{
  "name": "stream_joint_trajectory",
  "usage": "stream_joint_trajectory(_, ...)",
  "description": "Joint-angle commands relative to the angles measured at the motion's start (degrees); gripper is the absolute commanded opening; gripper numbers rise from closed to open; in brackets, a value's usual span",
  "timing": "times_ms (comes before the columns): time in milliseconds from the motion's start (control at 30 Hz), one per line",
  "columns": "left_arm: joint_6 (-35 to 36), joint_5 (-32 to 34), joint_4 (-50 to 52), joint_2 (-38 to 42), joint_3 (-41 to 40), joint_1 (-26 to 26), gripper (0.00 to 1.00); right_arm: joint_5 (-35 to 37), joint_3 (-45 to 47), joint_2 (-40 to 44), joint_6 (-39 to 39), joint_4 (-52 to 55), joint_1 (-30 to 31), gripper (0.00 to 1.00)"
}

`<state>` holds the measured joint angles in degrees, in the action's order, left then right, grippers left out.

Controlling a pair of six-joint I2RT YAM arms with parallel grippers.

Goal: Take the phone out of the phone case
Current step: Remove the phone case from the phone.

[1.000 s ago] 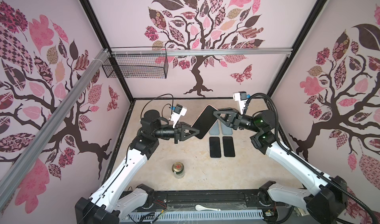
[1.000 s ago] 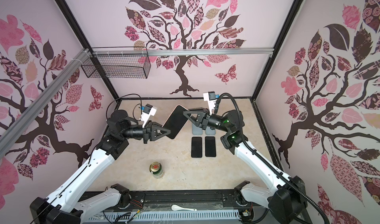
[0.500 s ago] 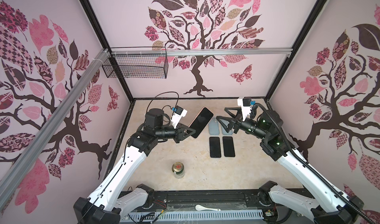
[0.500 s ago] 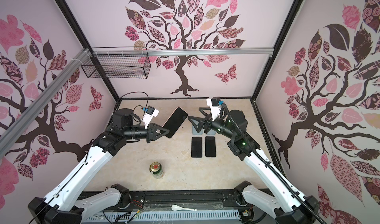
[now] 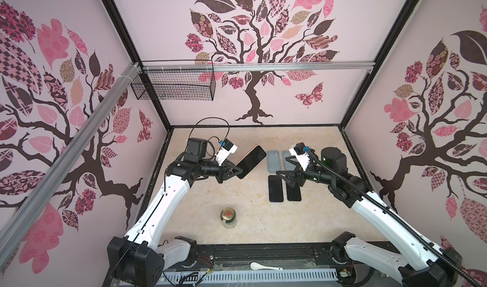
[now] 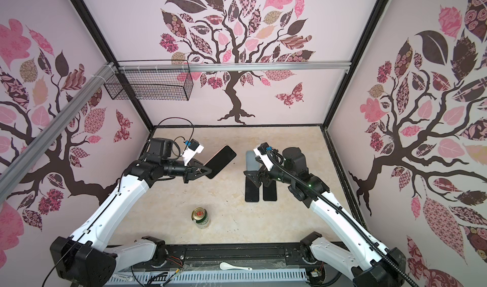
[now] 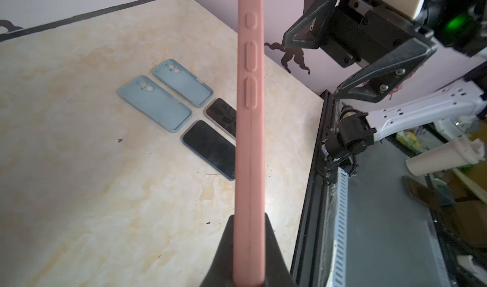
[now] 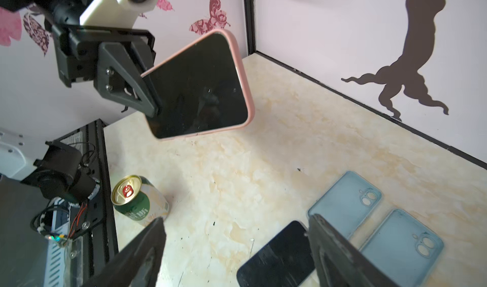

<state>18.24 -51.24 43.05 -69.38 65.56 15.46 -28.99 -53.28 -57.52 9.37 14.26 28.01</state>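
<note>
— Above the left half of the tabletop, the black-screened phone sits inside its pink silicone case. It is clamped at one end by the left end effector, clear of the beige marbled surface.
— And the right end effector?
— Spread wide, gripping nothing. A second ago it was at the phone's far end. Now it hangs over two bare black phones, which lie beside two pale blue empty cases.
— Room to move?
— Bare surface between the arms and toward the back. A green drink can stands well apart, near the front edge. Pink tree-patterned walls close three sides.
</note>
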Motion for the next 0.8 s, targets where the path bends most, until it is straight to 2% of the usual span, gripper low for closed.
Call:
stream_joint_trajectory(0, 12.8, -2.7, 2.7, 1.8, 3.6, 0.2, 0.00, -3.5, -4.2, -1.3, 8.4, 8.9, 0.0, 0.87)
stream_joint_trajectory(100, 21.6, -4.5, 7.8, 1.8, 5.2, 0.2, 0.00, -6.1, -4.4, -1.8, 12.2, 11.7, -0.1, 0.86)
stream_joint_trajectory(233, 28.5, -4.3, 14.1, 0.1, 8.2, 0.3, 0.00, -10.0, -3.1, -0.7, 15.2, 11.3, 0.0, 0.85)
stream_joint_trajectory(367, 34.7, 0.1, 20.5, -2.0, 10.3, 3.0, 0.00, -14.7, -1.1, 0.6, 17.7, 9.6, 0.0, 0.80)
stream_joint_trajectory(433, 36.0, 3.9, 22.1, -2.5, 10.7, 5.7, 0.00, -16.5, -1.1, 0.3, 24.6, 12.8, 0.0, 0.79)
stream_joint_trajectory(533, 38.2, 4.4, 24.0, -3.4, 11.2, 7.3, 0.00, -17.1, -1.1, -0.4, 32.0, 17.0, 0.0, 0.75)
stream_joint_trajectory(767, 39.0, 5.6, 23.9, -3.2, 10.9, 8.4, 0.00, -15.3, -4.0, -4.9, 36.3, 21.2, 1.0, 0.66)
